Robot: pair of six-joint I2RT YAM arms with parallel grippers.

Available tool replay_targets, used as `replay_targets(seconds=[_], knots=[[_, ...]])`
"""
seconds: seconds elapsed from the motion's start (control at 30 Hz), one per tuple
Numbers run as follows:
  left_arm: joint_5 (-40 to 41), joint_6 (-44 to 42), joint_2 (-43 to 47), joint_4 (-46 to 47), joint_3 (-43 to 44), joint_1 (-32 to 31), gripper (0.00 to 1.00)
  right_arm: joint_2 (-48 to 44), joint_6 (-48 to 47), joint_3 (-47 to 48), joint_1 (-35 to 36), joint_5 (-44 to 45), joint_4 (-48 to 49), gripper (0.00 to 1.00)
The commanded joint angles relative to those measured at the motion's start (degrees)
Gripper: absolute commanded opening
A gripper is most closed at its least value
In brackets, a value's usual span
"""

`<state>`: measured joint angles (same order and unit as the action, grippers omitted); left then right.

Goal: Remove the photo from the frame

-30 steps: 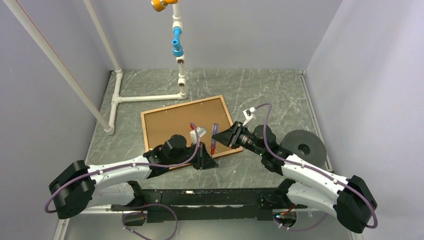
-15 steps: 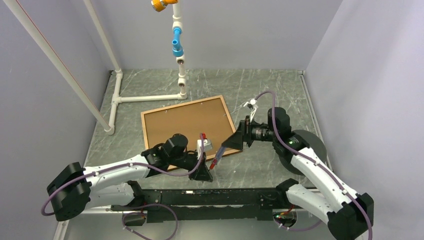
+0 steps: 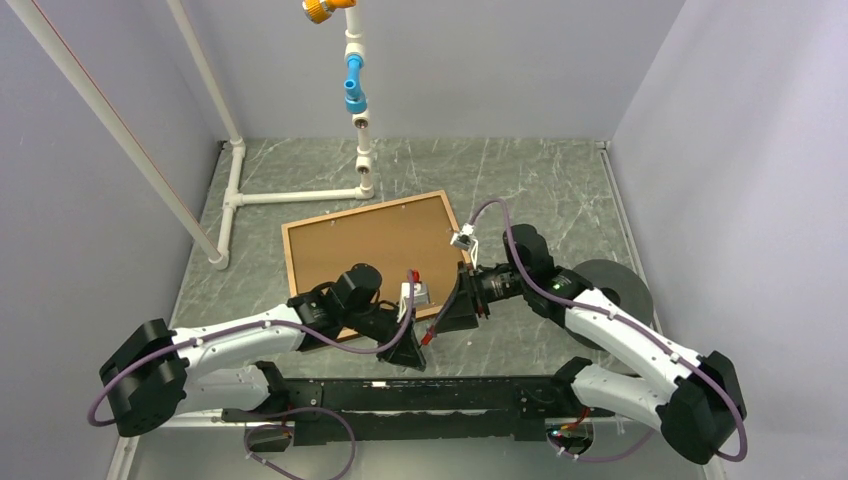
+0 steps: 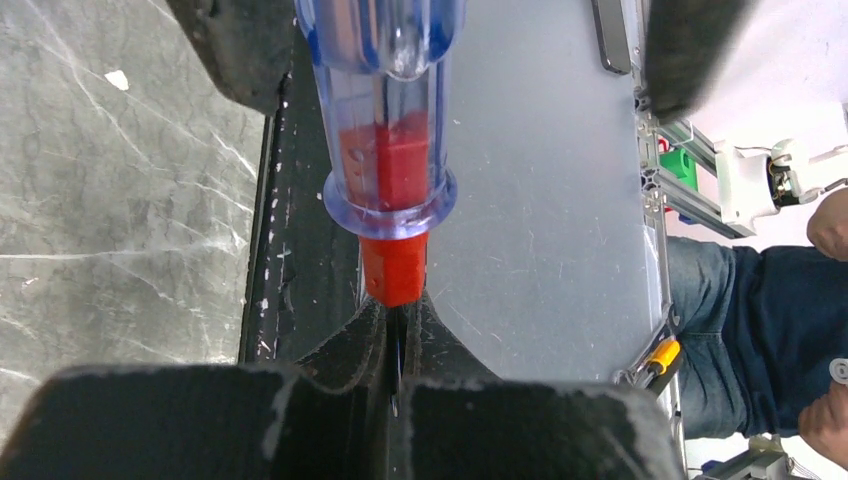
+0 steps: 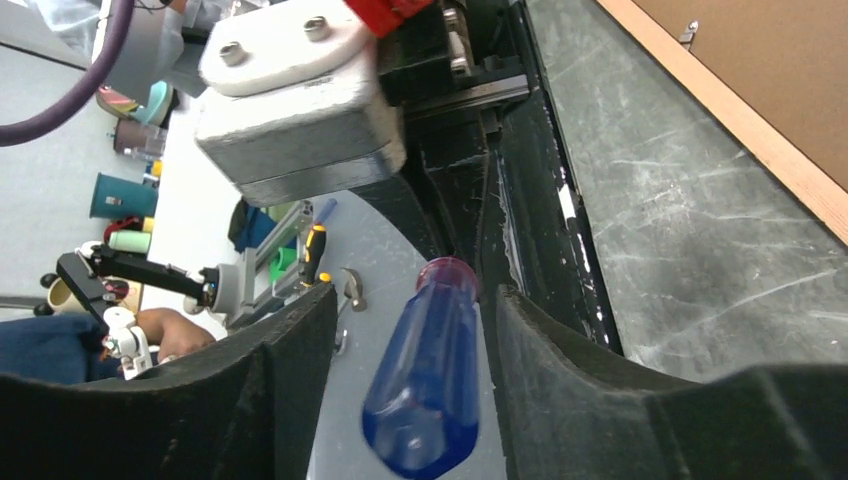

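Observation:
The frame [image 3: 289, 262] lies face down on the table, its brown backing board [image 3: 372, 243] up; the photo is hidden beneath it. Past the frame's near right corner, my left gripper [image 3: 409, 349] is shut on the metal shaft of a screwdriver [image 3: 431, 329] with a clear blue handle and red collar. In the left wrist view the screwdriver [image 4: 390, 150] rises from the shut left gripper [image 4: 398, 335]. My right gripper [image 5: 410, 305] is open, a finger on each side of the blue screwdriver handle [image 5: 430, 385], with a gap on the left. The frame's edge [image 5: 742, 112] shows at upper right.
A white pipe structure [image 3: 290, 197] with a blue fitting [image 3: 355, 86] stands behind the frame, and a slanted white pipe [image 3: 110, 130] crosses the left. A black disc [image 3: 606, 290] lies under the right arm. A black rail [image 3: 400, 396] runs along the near edge.
My left gripper carried the screwdriver off the frame toward the near edge. My right gripper opened, drew back to the right, then returned with its jaws either side of the handle.

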<state>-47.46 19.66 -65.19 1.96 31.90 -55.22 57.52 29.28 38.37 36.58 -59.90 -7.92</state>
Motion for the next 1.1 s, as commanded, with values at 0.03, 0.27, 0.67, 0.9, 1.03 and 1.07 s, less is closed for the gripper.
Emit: replay_targets(seconds=[0.03, 0.27, 0.67, 0.9, 1.03, 1.07], knots=[[-2.85, -1.96, 0.60, 1.26, 2.48, -0.15, 0.00, 1.71, -1.80, 2.29, 1.16, -0.13, 2.13, 0.53], [-2.50, -2.09, 0.55, 1.03, 2.29, -0.15, 0.00, 3.57, -0.83, 1.31, 3.01, -0.46, 5.85, 0.39], [10.54, 5.16, 9.19, 2.25, -2.68, 2.74, 0.62, -4.35, -3.12, 1.90, 2.65, 35.14, -3.71, 0.00], [32.89, 11.67, 22.21, -9.31, -5.82, 9.07, 0.77, -4.69, 1.19, 6.58, 2.14, 66.80, -10.89, 0.00], [38.93, 14.13, 24.41, -13.42, -6.53, 9.83, 0.87, 0.03, -0.68, 10.68, 2.13, 70.55, -11.12, 0.00], [38.98, 14.48, 24.48, -13.66, -6.62, 9.86, 0.88, 1.73, -0.47, 12.08, 2.12, 72.73, -12.09, 0.00]])
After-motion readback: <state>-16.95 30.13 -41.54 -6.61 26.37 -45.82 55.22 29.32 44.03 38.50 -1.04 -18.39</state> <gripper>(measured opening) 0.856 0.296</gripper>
